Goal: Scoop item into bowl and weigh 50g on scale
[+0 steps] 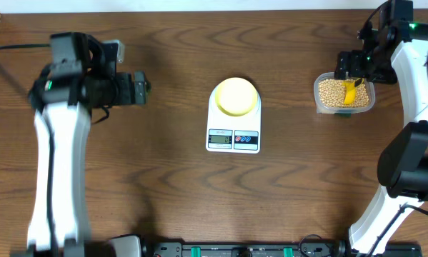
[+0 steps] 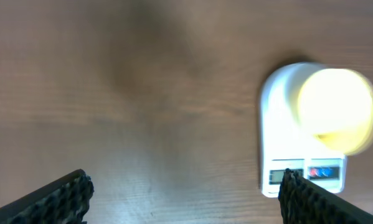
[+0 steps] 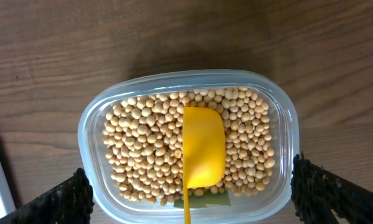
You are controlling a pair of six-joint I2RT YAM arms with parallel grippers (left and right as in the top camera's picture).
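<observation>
Spreading wide, our right claw [image 3: 195,196] hangs above small round tan beans [image 3: 142,143] and a yellow scoop [image 3: 203,146] in a clear tub [image 3: 89,130]. Our left claw [image 2: 186,199] gapes empty too.

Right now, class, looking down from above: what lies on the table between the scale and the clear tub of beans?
Nothing: only bare wooden table separates the scale and the clear tub, as the overhead view shows.
</observation>
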